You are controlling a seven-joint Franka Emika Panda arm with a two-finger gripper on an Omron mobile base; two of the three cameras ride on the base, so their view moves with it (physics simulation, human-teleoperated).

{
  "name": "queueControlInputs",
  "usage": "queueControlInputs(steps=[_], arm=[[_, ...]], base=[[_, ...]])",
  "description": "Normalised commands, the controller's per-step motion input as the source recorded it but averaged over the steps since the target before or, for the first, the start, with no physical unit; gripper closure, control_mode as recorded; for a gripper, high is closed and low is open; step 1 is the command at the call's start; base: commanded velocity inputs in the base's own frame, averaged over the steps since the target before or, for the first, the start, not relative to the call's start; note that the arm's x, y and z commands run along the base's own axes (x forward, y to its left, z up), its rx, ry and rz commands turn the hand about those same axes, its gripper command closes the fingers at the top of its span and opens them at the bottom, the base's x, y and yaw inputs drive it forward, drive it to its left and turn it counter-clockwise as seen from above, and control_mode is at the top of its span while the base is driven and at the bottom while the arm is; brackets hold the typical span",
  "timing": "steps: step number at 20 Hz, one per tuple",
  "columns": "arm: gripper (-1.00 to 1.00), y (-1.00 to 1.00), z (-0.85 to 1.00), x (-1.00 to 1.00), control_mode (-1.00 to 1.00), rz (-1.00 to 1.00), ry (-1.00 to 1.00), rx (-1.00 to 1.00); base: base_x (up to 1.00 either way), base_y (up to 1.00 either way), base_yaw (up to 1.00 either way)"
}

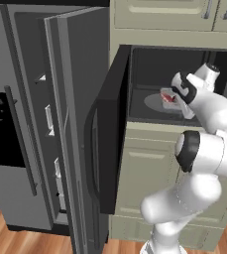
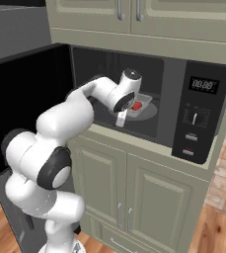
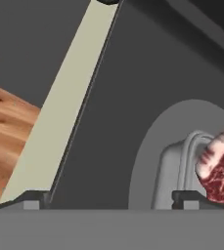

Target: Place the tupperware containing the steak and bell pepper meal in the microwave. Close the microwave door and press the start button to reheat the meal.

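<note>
Black and wide, the microwave (image 2: pixel 149 99) stood with the microwave door (image 1: pixel 110 134) swung fully out to the left. On its grey turntable (image 3: pixel 152 161) sat the tupperware (image 3: pixel 187 171), steak (image 3: pixel 221 171) showing inside. The gripper (image 3: pixel 108 197) hovered with jaws spread wide, holding nothing, the tub at its right fingertip (image 3: pixel 189 199).

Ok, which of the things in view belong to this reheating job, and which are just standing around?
Belongs to the job:
tupperware with the steak, on the turntable
microwave
microwave door, open
control panel
gripper, jaws wide apart

Just standing around:
fridge, door open
cabinets
</note>
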Motion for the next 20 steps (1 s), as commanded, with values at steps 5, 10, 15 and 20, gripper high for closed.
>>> queueControlInputs(steps=[5,10,15,20], arm=[[-1.00,0.69,0.29,-0.88,-1.00,0.02,-0.22,-0.19],[-1.00,0.30,0.80,-1.00,-1.00,0.01,-0.18,-0.13],[-1.00,0.09,0.85,-1.00,-1.00,0.08,-0.09,-0.14],[-1.00,0.00,0.64,-1.00,-1.00,0.21,-0.04,-0.26]], base=[[0.00,0.00,0.00],[0.00,0.00,0.00],[0.00,0.00,0.00],[0.00,0.00,0.00]])
